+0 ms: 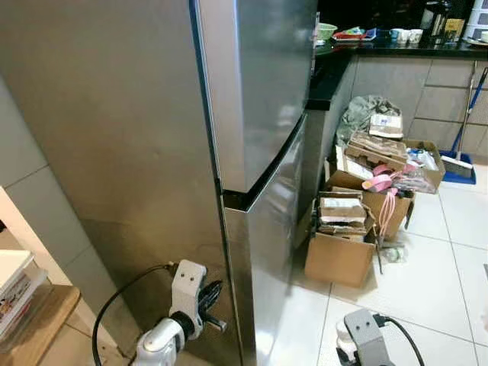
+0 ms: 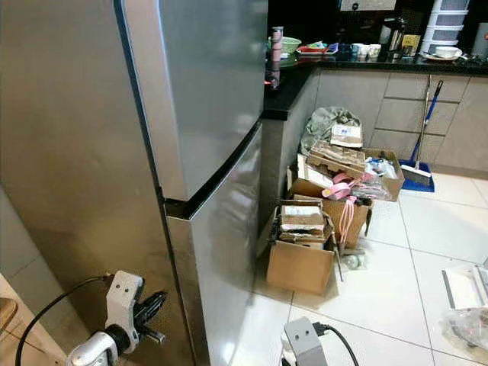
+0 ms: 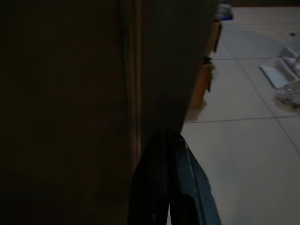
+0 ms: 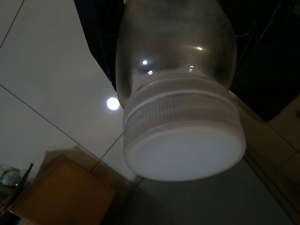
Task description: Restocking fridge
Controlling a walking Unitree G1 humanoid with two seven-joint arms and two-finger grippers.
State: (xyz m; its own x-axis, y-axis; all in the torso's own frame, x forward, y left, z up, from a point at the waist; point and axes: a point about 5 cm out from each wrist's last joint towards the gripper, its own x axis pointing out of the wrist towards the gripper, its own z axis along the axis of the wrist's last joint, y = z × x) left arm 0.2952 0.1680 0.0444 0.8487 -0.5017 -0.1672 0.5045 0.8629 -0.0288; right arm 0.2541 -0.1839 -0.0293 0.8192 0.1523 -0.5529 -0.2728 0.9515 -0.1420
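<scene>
- A two-door steel fridge [image 1: 259, 114] stands shut before the robot, its side panel and door edge facing the head camera.
- The left tool [image 1: 207, 299] hangs low against the fridge's side, close to the seam of the lower door [image 1: 267, 252]; its black fingers lie close together and hold nothing.
- In the right wrist view a clear jar [image 4: 176, 56] with a ribbed white screw lid [image 4: 183, 140] sits close in front of the camera, lid toward the lens; it appears to be carried by the right arm, but the fingers are not visible, so whether that tool is clamped on it cannot be told.
- The jar looks rigid, smooth and glossy, likely glass or hard plastic: slippery on the body and possibly breakable over the tiled floor [image 1: 427, 282].
- Its contents cannot be made out, so its weight is uncertain.
- The ribbed lid or the neck just behind it probably offers the surest hold.
- The lower door's long vertical edge is the likely place to pull; polished steel gives the fingers little friction.
- Open cardboard boxes [image 1: 343, 244] crowd the floor beside the fridge, near the door's swing.
</scene>
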